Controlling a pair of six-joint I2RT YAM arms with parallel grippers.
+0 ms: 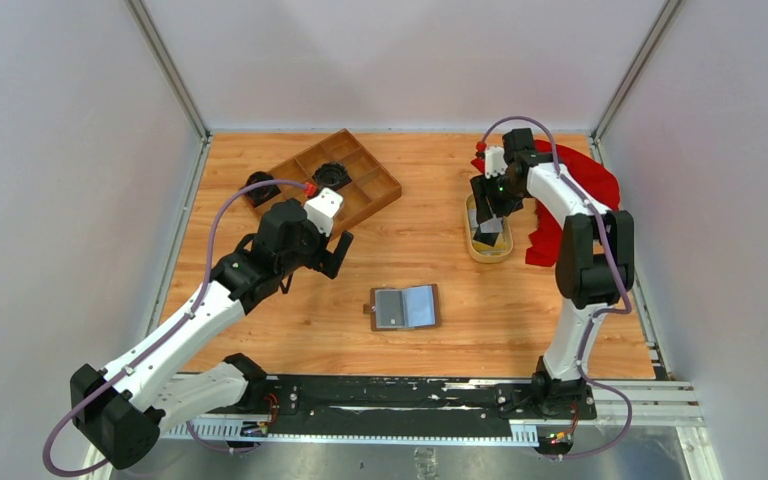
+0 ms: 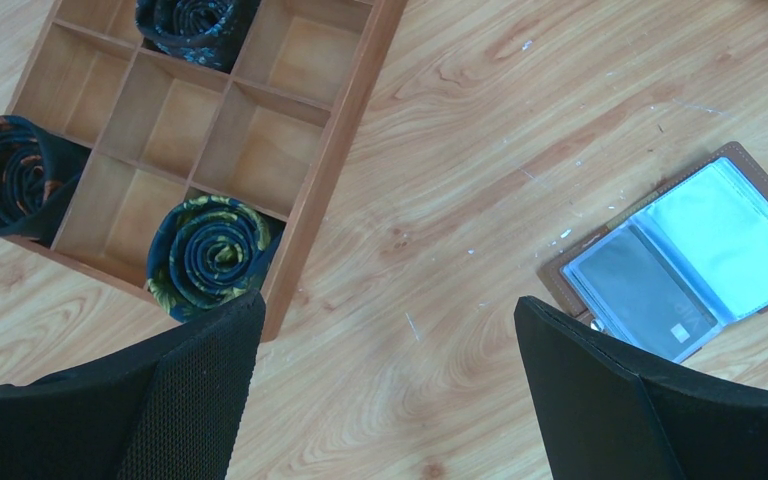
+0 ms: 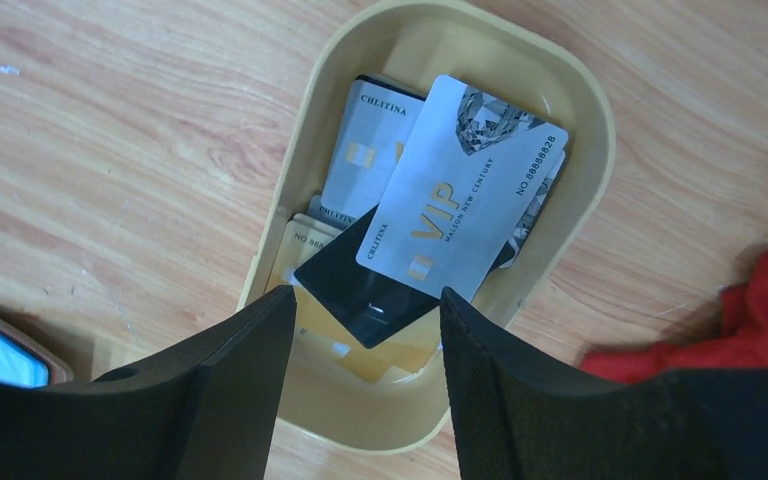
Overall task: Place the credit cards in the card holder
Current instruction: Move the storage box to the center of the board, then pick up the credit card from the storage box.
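Observation:
Several credit cards lie stacked in the oval yellow dish (image 3: 580, 150): a grey VIP card (image 3: 460, 190) on top, a black card (image 3: 360, 285) under it, a whitish card (image 3: 370, 150) behind. My right gripper (image 3: 365, 330) is open, hovering over the dish, holding nothing. The brown card holder (image 1: 405, 307) lies open mid-table, grey-blue pockets up; it also shows in the left wrist view (image 2: 685, 255). My left gripper (image 2: 390, 330) is open and empty above bare table, left of the holder (image 1: 332, 250).
A wooden compartment tray (image 1: 345, 180) at the back left holds rolled dark ties (image 2: 210, 255). A red cloth (image 1: 585, 190) lies at the back right, next to the dish.

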